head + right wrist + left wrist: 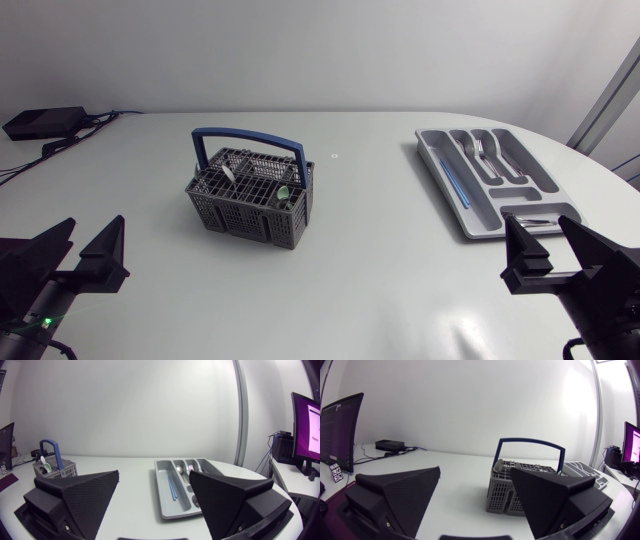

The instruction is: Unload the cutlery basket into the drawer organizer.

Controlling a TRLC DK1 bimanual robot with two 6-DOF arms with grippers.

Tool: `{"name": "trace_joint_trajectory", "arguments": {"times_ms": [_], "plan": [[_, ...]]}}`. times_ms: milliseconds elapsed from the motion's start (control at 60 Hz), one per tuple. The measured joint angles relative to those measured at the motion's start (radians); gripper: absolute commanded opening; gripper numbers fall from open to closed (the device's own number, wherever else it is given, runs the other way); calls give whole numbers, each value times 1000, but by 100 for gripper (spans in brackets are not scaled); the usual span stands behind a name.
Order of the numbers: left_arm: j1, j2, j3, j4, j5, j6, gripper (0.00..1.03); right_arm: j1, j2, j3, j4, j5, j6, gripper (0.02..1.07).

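So here's the setup: the cutlery basket (250, 195) sits upright on the table (380, 270), left of the middle and a bit toward the far edge. It's a grey mesh one with a blue handle (248, 136) arching over the top. A pale spoon (228, 170) sticks up out of one of its far compartments, and something green (284, 192) pokes out of a compartment on the side facing the organizer; can't really tell what that one is. The drawer organizer (495, 180) is a grey tray lying flat near the table's right edge, well apart from the basket and angled a little. It's got a fork (481, 150) in one of the long slots, two thin blue sticks (455, 185) in the long slot on the basket side, and some metal piece (535, 221) in the crosswise slot at the near end, too small to make out. Both arms are down at the near edge. The left gripper (85, 258) is by the near left corner, fingers spread wide with nothing between them, basket ahead of it. The right gripper (555, 255) is by the near right corner, just short of the organizer's near end, also spread wide and holding nothing.
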Motion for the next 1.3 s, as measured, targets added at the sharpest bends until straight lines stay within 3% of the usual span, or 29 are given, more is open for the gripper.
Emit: {"name": "trace_joint_trajectory", "arguments": {"times_ms": [483, 717, 967, 1183, 1300], "plan": [[8, 0, 2, -2, -4, 0, 98, 25, 0, 0, 0, 0, 4, 103], [8, 1, 93, -24, -3, 0, 98, 26, 19, 3, 27, 1, 4, 103], [8, 153, 222, -24, -4, 0, 98, 37, 207, 90, 97, 5, 4, 103], [4, 343, 333, -27, -5, 0, 98, 102, 419, 224, 111, 69, 3, 103], [-19, 472, 402, -34, -52, 0, 97, 127, 537, 303, 114, 95, 3, 103]]}}
